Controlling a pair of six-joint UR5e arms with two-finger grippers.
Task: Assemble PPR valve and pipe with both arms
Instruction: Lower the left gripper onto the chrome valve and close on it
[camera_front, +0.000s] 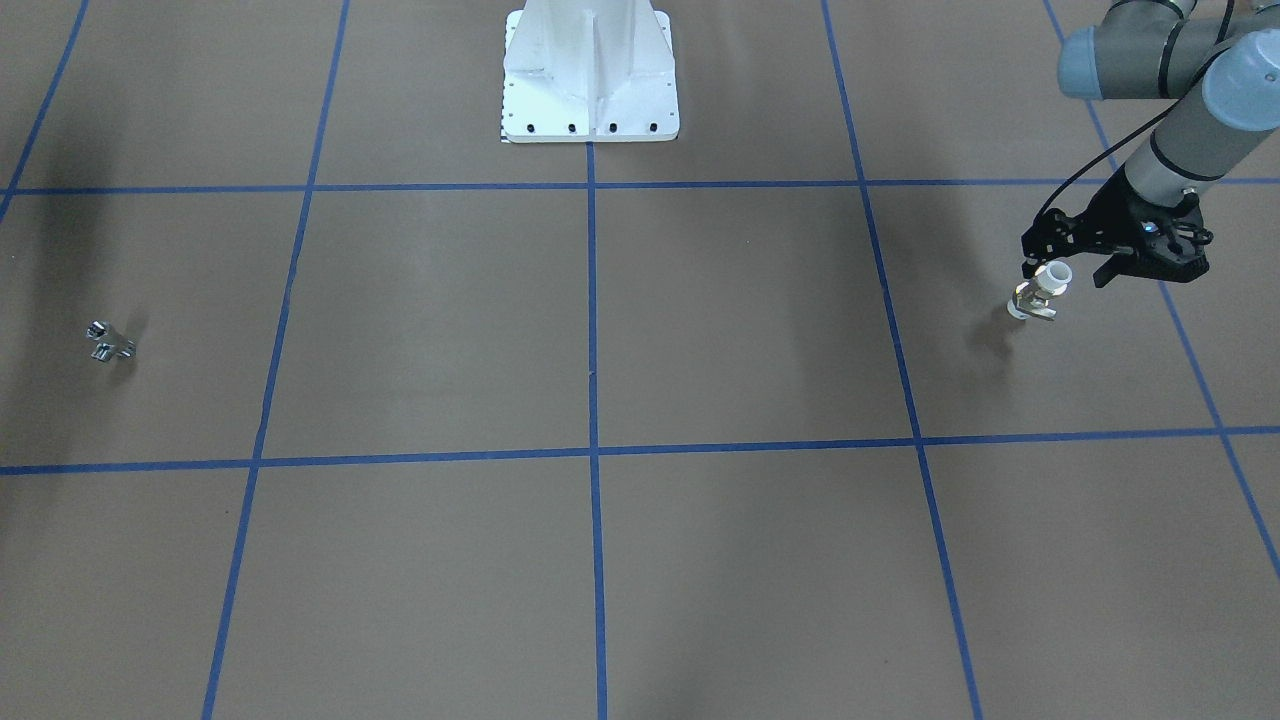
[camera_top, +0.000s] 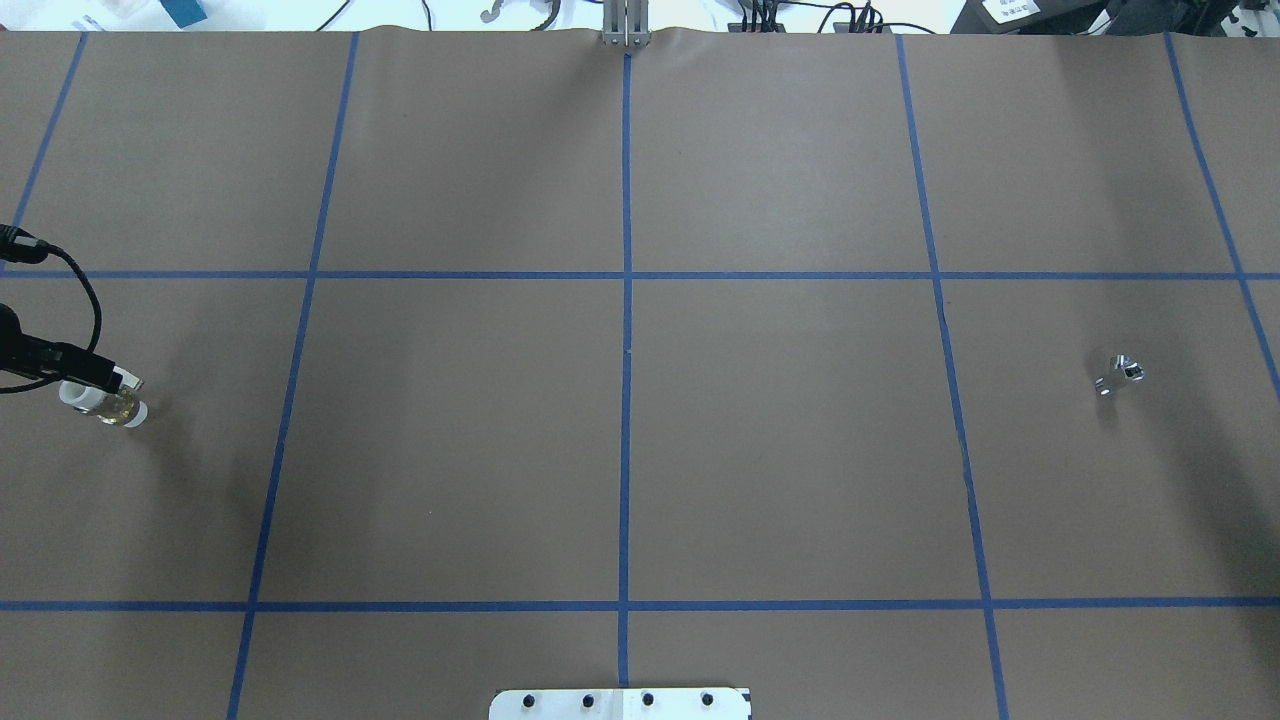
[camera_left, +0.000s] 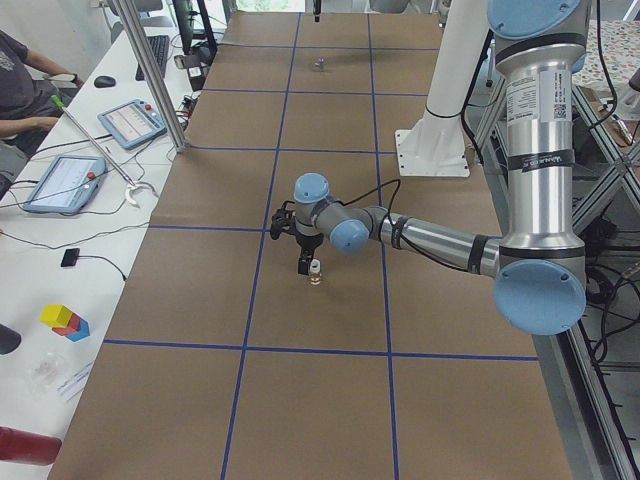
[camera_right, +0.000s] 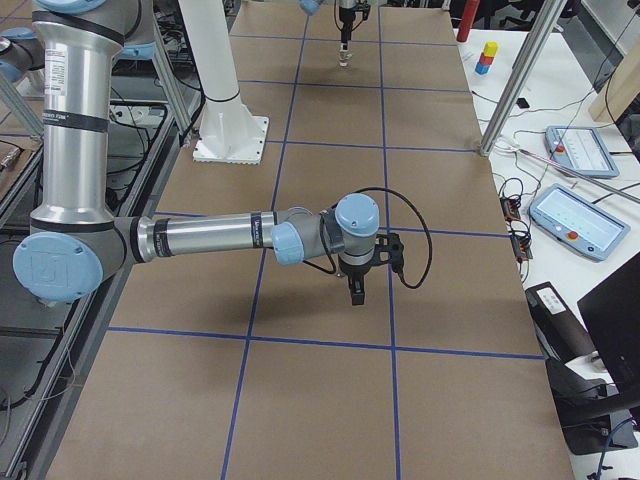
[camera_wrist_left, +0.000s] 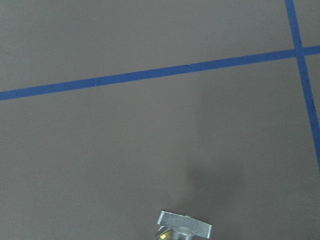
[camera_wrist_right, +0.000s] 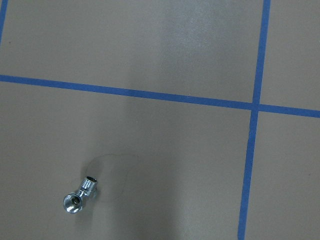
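The PPR valve (camera_front: 1040, 297), white with a brass middle and a pale tab handle, stands tilted on the brown table at the robot's far left; it also shows in the overhead view (camera_top: 108, 404). My left gripper (camera_front: 1067, 272) is open and hangs low over it, its fingers either side of the valve's white upper mouth; I cannot tell if they touch. The left wrist view shows only the tab handle (camera_wrist_left: 185, 230) and part of the brass middle. The pipe (camera_front: 108, 342), a small chrome fitting, lies alone at the far right (camera_top: 1120, 372) (camera_wrist_right: 80, 196). My right gripper (camera_right: 357, 290) hovers near it; I cannot tell if it is open or shut.
Blue tape lines (camera_top: 626, 300) divide the table into squares. The white robot base (camera_front: 590, 90) stands at the table's near edge. A desk with tablets (camera_left: 60, 180) and a metal post (camera_left: 150, 80) run along the far side.
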